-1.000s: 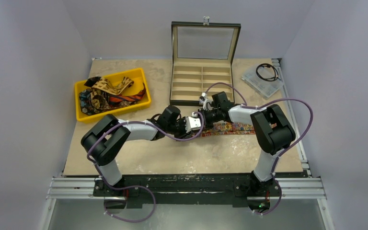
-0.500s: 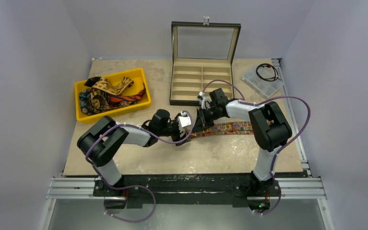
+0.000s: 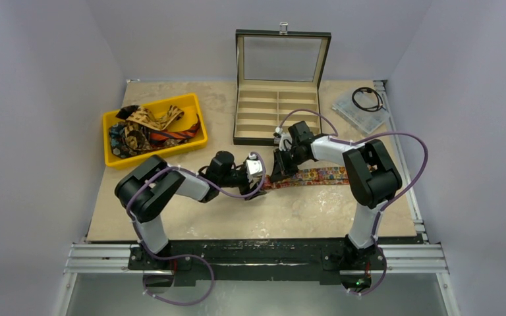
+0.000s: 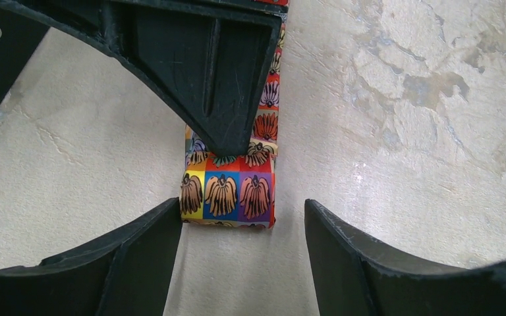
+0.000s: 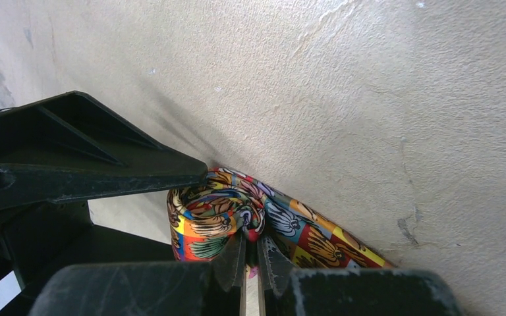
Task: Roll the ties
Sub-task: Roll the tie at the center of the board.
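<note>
Spare ties: a heap of patterned fabric neckties (image 3: 146, 125) lies in the yellow plastic bin (image 3: 158, 152) at the far left, well apart from my work.
Left pincer: my left pincer (image 4: 240, 214) is spread wide, one finger on each side of the rolled end, the left one just beside its edge. It grips nothing.
Tie in hand: the multicoloured floral necktie (image 4: 227, 195) lies on the beige stone-look table (image 4: 402, 131) between my two arms. Its left end is turned over into a small loose roll, and the rest runs flat to the right.
Looks: squares of red, yellow, blue and purple, each bearing a dark fan-shaped flower.
Right pincer: my right pincer (image 5: 250, 247) is closed on the inner fold at the roll's core, with fabric pinched between the tips.
Handling: I judge it light, soft and rather slippery, so the coil would likely spring loose if let go.
Where to hold: the core in my right tips, with my left fingers squeezing the roll's two edges so the turns stack evenly.
Doubt: from overhead both wrists hide the roll, so I cannot count its turns.
</note>
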